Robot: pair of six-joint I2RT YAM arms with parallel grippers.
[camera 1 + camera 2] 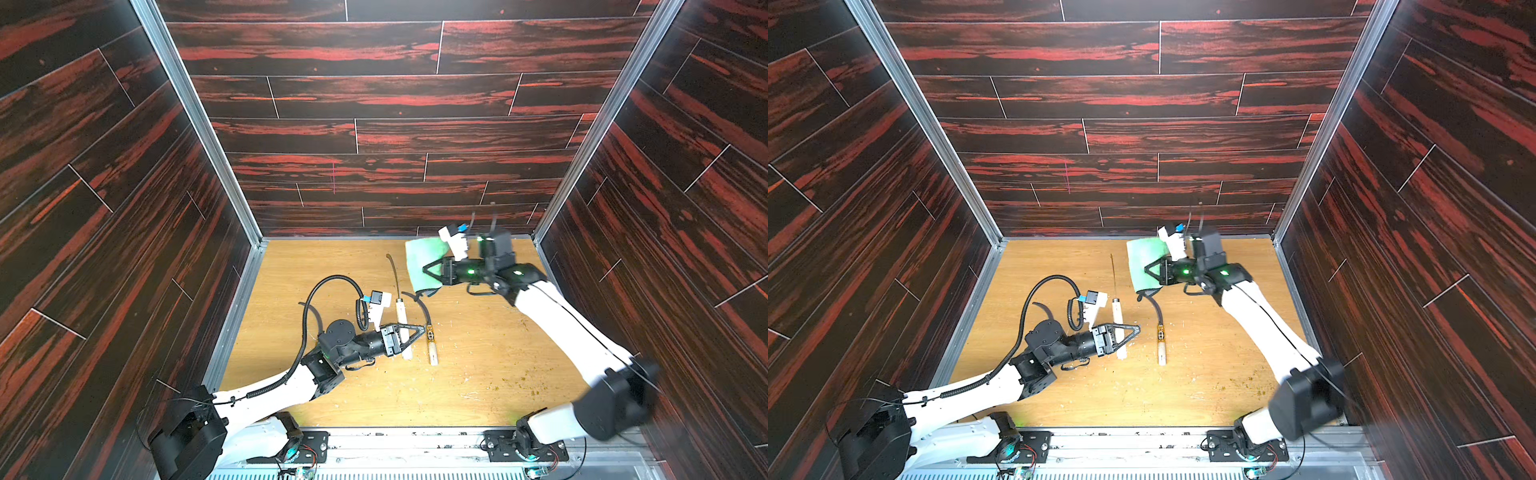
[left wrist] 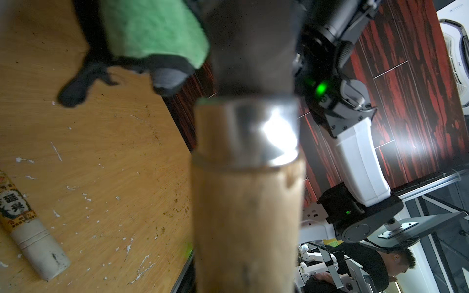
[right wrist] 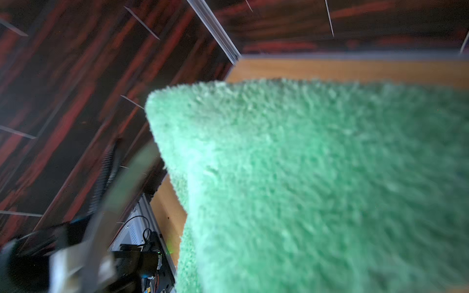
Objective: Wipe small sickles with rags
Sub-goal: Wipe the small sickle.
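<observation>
The table is showing scuffs and crumbs. Toward its 1 o'clock, the right gripper is pinching its jaws nearly together on the rag. The rag is hanging raised near the back edge, its black trim and cord dangling at its 6 o'clock end. Near the centre, the left gripper is clamping its jaws tight on the plain sickle by the handle, blade pointing to 12 o'clock. The labelled sickle is lying flat just at 3 o'clock of the plain one, blade curving toward the cord. A third blade is peeking out at 9 o'clock of the left wrist, mostly hidden.
</observation>
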